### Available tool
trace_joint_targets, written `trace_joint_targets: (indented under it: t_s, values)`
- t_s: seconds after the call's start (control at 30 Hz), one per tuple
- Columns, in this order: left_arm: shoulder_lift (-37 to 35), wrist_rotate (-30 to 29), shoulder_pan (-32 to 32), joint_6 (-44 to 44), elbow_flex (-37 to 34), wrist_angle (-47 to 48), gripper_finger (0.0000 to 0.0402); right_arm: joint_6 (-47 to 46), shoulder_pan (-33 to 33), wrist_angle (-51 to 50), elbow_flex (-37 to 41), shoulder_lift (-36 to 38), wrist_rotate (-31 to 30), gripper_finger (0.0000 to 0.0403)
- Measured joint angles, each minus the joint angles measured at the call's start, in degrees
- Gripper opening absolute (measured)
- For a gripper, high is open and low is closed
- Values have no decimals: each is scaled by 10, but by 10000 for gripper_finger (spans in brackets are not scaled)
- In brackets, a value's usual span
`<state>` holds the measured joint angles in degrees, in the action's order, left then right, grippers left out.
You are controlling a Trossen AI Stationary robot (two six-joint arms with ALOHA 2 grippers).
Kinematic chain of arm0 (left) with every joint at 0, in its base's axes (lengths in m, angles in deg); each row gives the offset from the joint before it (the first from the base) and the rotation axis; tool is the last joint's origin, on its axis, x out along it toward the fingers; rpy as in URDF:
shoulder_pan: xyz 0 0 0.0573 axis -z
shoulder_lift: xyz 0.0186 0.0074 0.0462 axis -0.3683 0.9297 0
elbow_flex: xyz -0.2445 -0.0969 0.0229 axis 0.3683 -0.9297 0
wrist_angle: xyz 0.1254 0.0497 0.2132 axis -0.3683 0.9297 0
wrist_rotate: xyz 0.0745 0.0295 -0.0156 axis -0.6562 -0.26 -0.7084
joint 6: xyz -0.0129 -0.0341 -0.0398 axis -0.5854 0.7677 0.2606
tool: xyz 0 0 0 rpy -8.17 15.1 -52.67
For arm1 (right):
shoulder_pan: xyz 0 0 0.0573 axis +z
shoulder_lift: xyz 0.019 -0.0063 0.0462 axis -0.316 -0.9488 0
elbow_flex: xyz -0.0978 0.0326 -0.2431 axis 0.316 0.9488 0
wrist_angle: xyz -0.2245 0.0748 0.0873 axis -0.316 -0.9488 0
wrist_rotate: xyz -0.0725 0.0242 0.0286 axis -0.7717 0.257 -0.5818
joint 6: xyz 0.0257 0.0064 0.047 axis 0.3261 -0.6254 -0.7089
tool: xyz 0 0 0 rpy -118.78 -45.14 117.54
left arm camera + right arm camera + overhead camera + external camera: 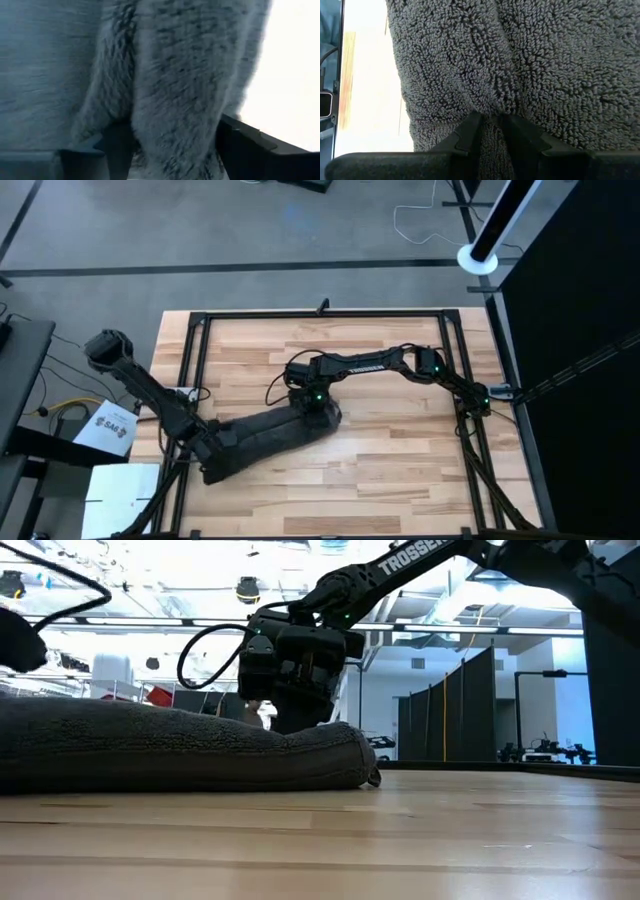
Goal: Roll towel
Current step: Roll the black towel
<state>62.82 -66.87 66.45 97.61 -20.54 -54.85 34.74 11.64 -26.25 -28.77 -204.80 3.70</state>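
The dark grey towel [270,435] lies on the wooden table [400,470] as a long thick bundle, slanting from the near left toward the middle. In the low view the towel [180,745] rests flat along its length. My left gripper [207,457] is at the bundle's near-left end, its fingers astride the towel [175,100]. My right gripper [316,412] is at the bundle's far-right end, shut on the towel [520,60]. No white tag shows. My left gripper is closing on the bundle's near-left end [172,145] between its two fingers [117,150], which stand wide apart with the thick cloth filling the gap; several layers. My right gripper pinches a raised fold of the towel [490,112] at the far-right end between its nearly closed fingers [470,132], coming from above. The towel lies on the table below it.
A black frame [195,360] runs around the table's working area. Bare wood lies to the right [420,430] and near side of the towel. Papers [110,430] and cables sit off the table's left edge.
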Motion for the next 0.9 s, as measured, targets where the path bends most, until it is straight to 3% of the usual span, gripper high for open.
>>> trace_joint_targets:
  t_s: [0.1, 0.2, 0.43, 0.6, 0.73, 0.9]
  values:
    - [24, 78, -9, -21, -12, -141, 220, 0, 0, 1, 0, 0, 0, 77]
    - [34, 108, -15, -41, -8, -197, 187, 0, 1, 1, 0, 0, 0, 77]
    - [4, 129, -15, -67, -3, -252, 20, 0, 2, -2, 0, 0, 0, 77]
    - [-59, 56, -12, -39, -3, -222, 19, 0, 1, -9, 0, 0, 2, 77]
    - [-135, -69, 9, -12, -18, -216, 19, 1, 2, -13, 0, -1, 13, 77]
    - [-232, -153, 61, 144, -119, -187, 19, 0, 3, -14, 0, -1, 12, 77]
